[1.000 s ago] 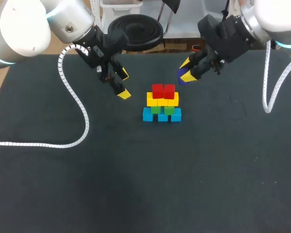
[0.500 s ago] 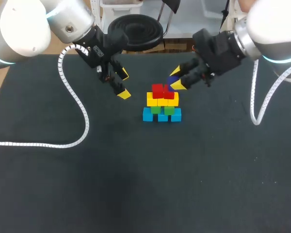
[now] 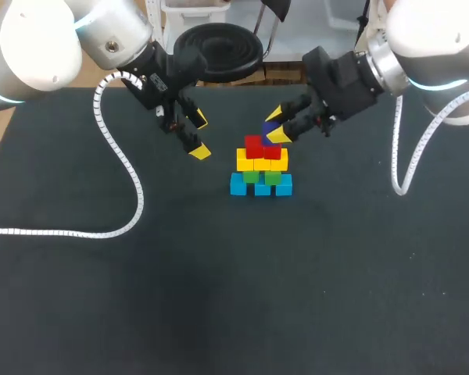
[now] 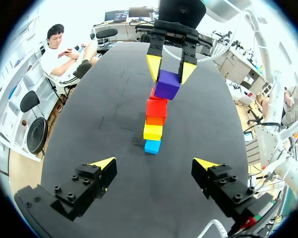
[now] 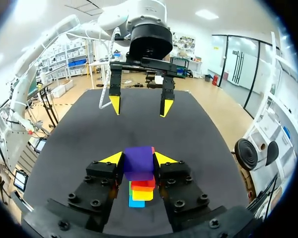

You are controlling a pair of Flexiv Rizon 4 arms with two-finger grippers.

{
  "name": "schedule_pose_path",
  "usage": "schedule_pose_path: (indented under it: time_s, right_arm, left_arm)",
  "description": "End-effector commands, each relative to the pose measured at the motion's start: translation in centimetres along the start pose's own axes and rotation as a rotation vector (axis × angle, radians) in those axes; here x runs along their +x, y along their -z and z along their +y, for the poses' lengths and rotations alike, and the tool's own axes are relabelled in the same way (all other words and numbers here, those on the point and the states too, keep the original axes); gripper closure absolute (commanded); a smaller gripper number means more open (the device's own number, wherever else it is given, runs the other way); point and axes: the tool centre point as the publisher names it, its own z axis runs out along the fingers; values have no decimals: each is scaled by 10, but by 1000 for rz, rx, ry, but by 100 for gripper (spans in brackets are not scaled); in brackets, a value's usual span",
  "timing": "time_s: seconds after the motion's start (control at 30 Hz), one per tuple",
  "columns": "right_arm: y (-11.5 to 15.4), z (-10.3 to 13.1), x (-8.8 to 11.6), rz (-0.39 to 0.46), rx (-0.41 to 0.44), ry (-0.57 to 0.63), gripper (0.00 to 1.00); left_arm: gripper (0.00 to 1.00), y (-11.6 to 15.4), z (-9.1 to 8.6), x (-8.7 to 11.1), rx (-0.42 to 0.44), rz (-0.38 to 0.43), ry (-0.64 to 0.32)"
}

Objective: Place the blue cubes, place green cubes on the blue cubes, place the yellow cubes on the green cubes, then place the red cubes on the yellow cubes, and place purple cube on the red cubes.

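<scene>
While your right pincer point(image 5: 138, 159) clamps the purple cube point(image 5: 139, 166) between both yellow tips, the cube hangs just over the red cubes point(image 3: 263, 146) topping the stack on the surface point(image 3: 219, 297); contact is unclear. Its side faces meet the fingers squarely, and it has no long axis. Your left pincer point(image 3: 199, 135) stands spread wide, at ten o'clock from the stack.

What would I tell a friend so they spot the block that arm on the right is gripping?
On the black table, look for the colourful stack of cubes near the middle. Over its red cubes, the right end effector is shut on the purple cube. It is the only purple one, and the only one held between yellow tips.
</scene>
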Motion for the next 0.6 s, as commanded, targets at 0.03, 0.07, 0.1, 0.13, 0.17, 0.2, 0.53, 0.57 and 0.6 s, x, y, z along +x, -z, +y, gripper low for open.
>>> schedule_pose_path:
  time_s: [0.03,0.07,0.1,0.13,0.17,0.2,0.53,0.57,0.6]
  right_arm:
    - [0,-1,-4,1,3,0,100]
    - [0,-1,-5,0,6,0,100]
    - [0,-1,-5,0,6,-1,100]
    - [0,-1,-6,1,7,-2,100]
    - [0,-1,-6,2,8,-3,100]
    - [0,-1,-7,3,8,-4,100]
    - [-8,-4,3,-5,-13,-32,100]
    - [-8,-4,3,-6,-14,-31,100]
    - [-8,-4,4,-6,-15,-31,100]
  left_arm:
    - [0,0,2,0,3,0,-2]
    - [0,0,2,0,3,0,-2]
    - [0,0,2,0,3,0,-2]
    - [0,0,2,0,3,0,-2]
    - [0,0,2,0,3,0,-2]
    - [0,0,2,0,3,0,-2]
    - [0,0,2,0,3,0,-2]
    - [0,0,2,0,3,0,-2]
    - [0,0,2,0,3,0,-2]
